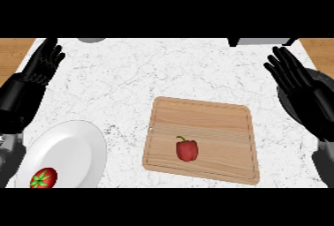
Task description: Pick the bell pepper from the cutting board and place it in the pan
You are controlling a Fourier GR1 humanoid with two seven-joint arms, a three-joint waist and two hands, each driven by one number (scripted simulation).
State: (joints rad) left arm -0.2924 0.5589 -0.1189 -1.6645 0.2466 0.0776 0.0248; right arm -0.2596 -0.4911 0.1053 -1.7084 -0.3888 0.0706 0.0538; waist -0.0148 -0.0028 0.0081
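Right hand (301,90) and left hand (40,64) hang open, empty; I reckon the bell pepper (187,150) awaits pickup on its cutting board (209,119).

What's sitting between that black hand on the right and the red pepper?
In the head view, nothing stands between the right hand and the bell pepper: only bare cutting board wood and a strip of marble counter.

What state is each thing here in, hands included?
bell pepper: lying on the cutting board, untouched.
cutting board: flat on the counter.
plate: holds a tomato near its edge.
pan: mostly hidden behind the right hand.
left hand: open, resting, upper left.
right hand: open, holding nothing.
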